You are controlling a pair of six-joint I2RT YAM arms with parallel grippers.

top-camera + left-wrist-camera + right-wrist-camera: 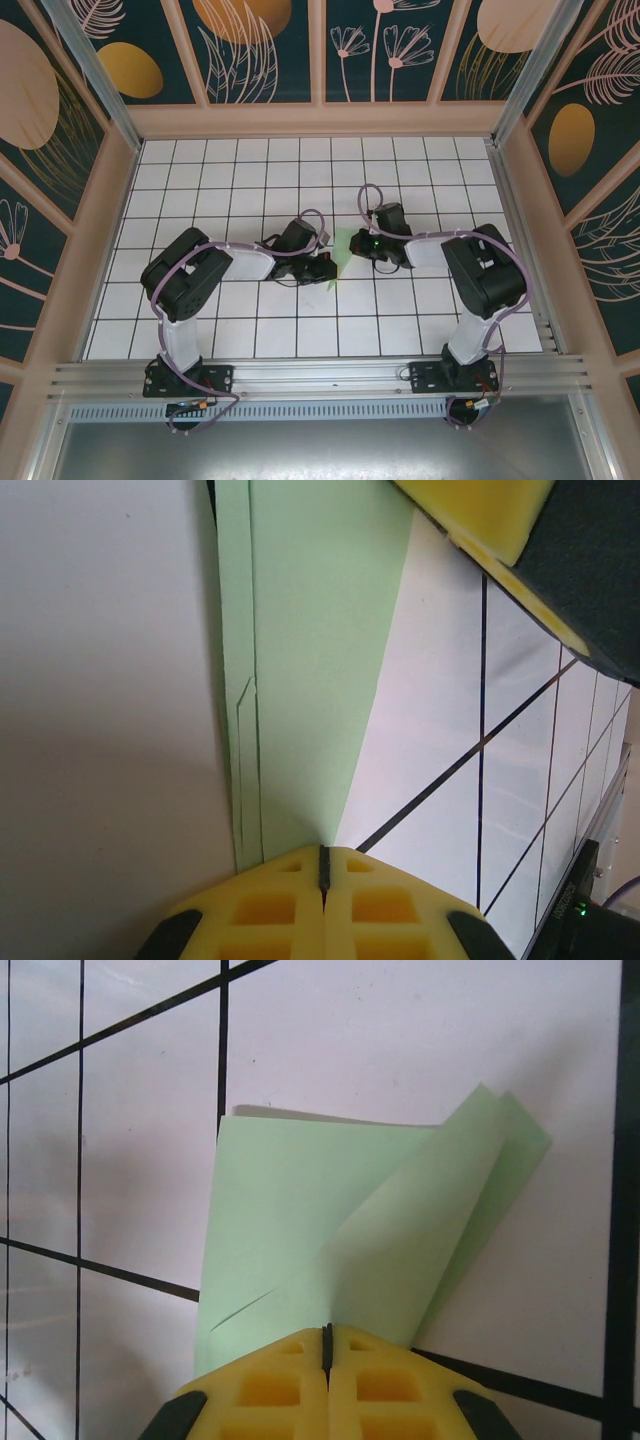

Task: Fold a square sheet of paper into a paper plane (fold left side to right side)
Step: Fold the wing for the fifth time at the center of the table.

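Left gripper (328, 268) is clenched, its yellow fingers (270, 910) pressed together with no gap at the narrow end of the folded green paper (310, 680). Right gripper (362, 248) is clenched too, tips meeting at the paper's other end, where one flap curls up loosely. Whether either pinches the paper or just presses on it, I cannot tell. Paper lies mid-table on the white tiles (420, 1050), between the two grippers.
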